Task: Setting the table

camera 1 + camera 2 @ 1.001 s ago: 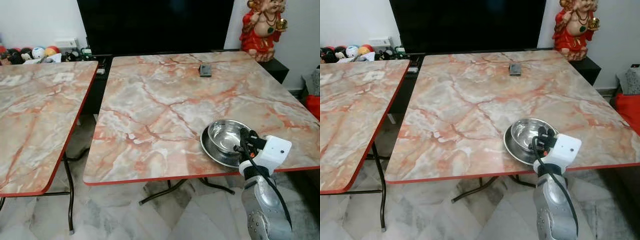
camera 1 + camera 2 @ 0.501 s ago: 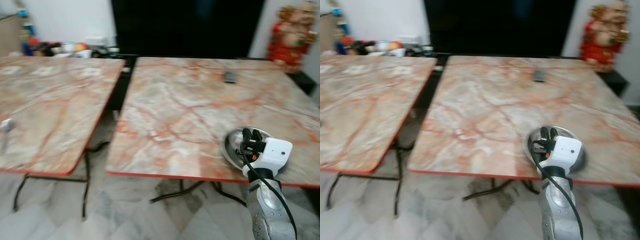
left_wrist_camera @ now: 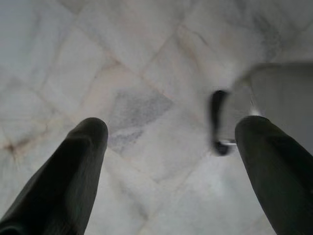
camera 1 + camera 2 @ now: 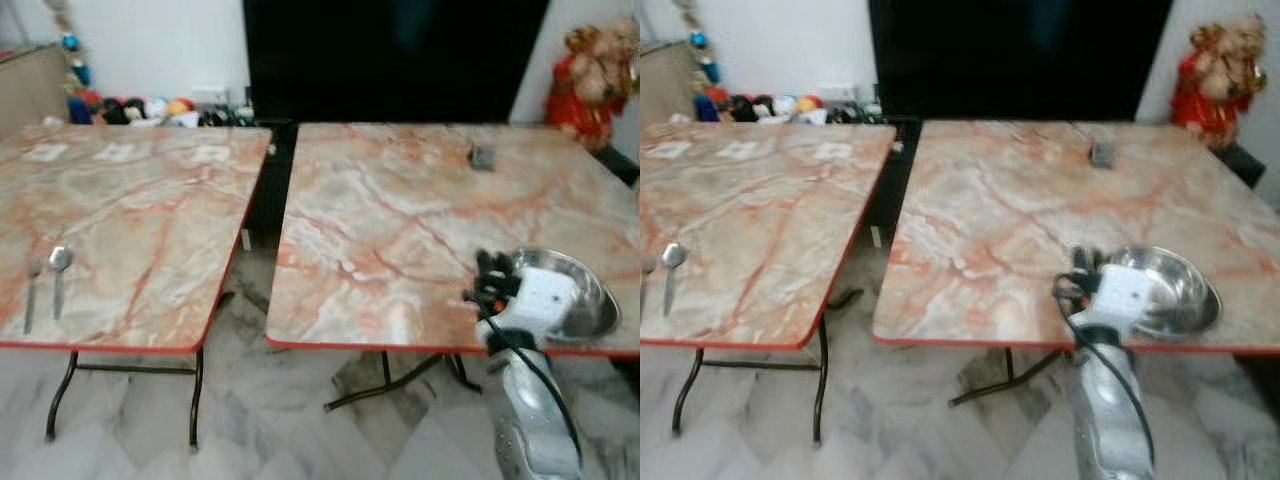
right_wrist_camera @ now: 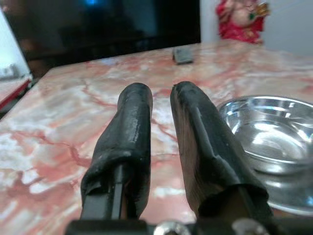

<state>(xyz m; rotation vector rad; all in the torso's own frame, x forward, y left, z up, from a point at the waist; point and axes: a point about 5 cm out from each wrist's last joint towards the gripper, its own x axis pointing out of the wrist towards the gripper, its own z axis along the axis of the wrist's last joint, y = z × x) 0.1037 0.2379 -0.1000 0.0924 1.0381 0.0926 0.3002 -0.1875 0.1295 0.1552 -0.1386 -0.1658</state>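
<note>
Marble-patterned tables stand side by side with a narrow gap between them: the right table [image 4: 400, 230] and the left table [image 4: 130, 220], both edged in red and set on dark folding legs over a pale tiled floor [image 4: 260, 420]. A steel bowl [image 4: 565, 295] sits in a shallow steel plate [image 4: 1210, 310] near the middle of the right table's near side, close to the edge. The right gripper [image 4: 490, 272] is raised at that table's near edge, just beside the bowl on its left; in the right wrist view its two black fingers [image 5: 134, 142] stand close together with only a slim gap, holding nothing, and the bowl lies just off to one side of them. A fork and a spoon [image 4: 47, 285] lie side by side near the front edge of the left table, well apart from the bowl. A small dark object [image 4: 483, 157] rests toward the far side of the right table. The left gripper [image 3: 171, 147] hangs over the floor tiles with its fingers spread wide and empty. A red figurine [image 4: 1215, 75] stands behind the right table, beside a large dark screen [image 4: 395, 60], and small toys [image 4: 140, 108] line the back wall.
</note>
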